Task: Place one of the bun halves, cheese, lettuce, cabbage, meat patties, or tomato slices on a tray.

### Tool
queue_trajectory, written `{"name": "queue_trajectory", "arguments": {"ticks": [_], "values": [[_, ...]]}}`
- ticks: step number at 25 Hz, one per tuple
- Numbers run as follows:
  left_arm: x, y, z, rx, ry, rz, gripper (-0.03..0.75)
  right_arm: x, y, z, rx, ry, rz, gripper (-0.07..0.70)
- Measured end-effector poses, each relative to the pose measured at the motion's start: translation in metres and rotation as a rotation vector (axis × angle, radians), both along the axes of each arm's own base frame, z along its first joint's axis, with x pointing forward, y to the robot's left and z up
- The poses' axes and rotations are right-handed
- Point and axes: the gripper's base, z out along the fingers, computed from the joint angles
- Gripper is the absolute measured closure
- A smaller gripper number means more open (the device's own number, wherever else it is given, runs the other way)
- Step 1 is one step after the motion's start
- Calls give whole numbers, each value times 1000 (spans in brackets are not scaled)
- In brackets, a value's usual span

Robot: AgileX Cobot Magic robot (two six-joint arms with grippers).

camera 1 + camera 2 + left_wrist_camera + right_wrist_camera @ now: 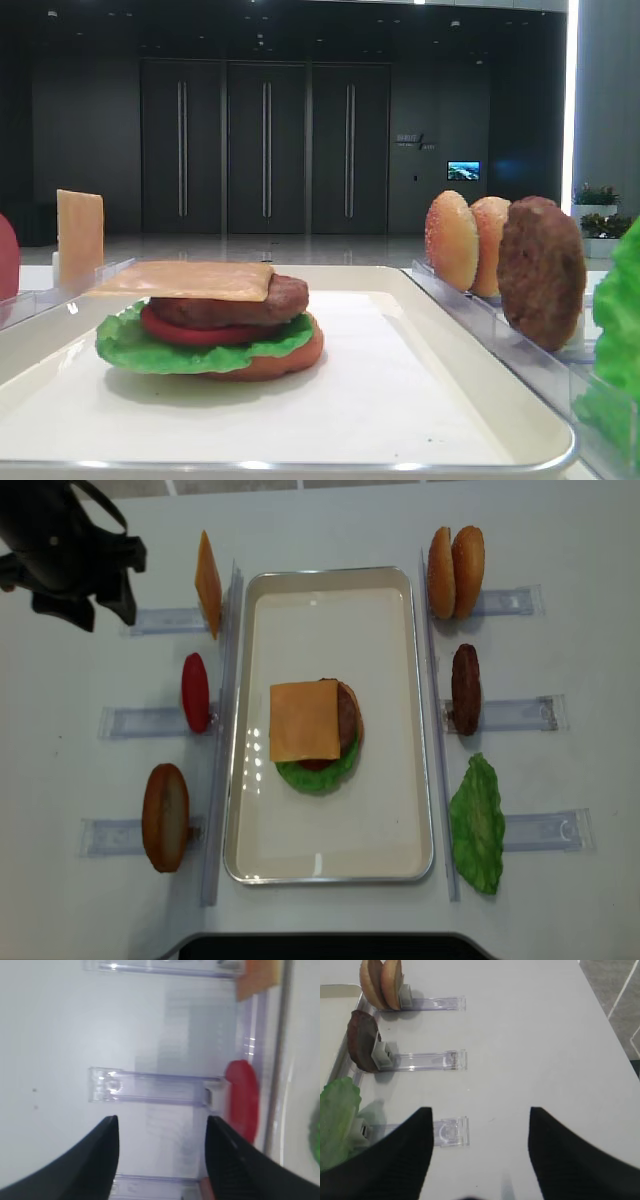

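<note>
Front view: the tray [480, 400] holds one stack: bun bottom [285, 362], lettuce [135, 350], tomato slice [195, 330], patty [250, 303], with the cheese [190, 279] lying flat on top. A spare cheese slice [80, 237] stands upright on the left. Two bun halves [452, 240] and a spare patty [541, 271] stand on the right.

Right wrist view: the right fingers [480, 1152] stand apart, empty, above the table [545, 1035]. The spare patty, the bun halves and a spare lettuce leaf [337, 1120] lie to their left, in clear racks [427, 1061].

Left wrist view: the left fingers [162, 1157] stand apart and hold nothing. A spare tomato slice [243, 1097] stands on edge ahead and to the right.

Overhead view: the left arm [65, 550] hangs over the far left corner, near the upright cheese. A bun half [166, 817] stands on the left, farther from that arm. Judgement: a top bun is the likely next item.
</note>
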Motion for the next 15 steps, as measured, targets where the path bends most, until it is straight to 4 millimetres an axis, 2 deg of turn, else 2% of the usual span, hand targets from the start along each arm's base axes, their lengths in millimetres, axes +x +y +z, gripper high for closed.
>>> {"name": "queue_trajectory", "arguments": {"ticks": [4,7,9,12,15], "values": [[0,34,0,24,5,31,297,0,0,0,0,0,0,230],[-3,44,-1,49,31,25,297,0,0,0,0,0,0,230],[-12,44,-3,58,62,19,297,0,0,0,0,0,0,230],[-52,42,-1,56,64,19,297,0,0,0,0,0,0,230],[-106,38,4,49,21,30,299,0,0,0,0,0,0,230]]}}
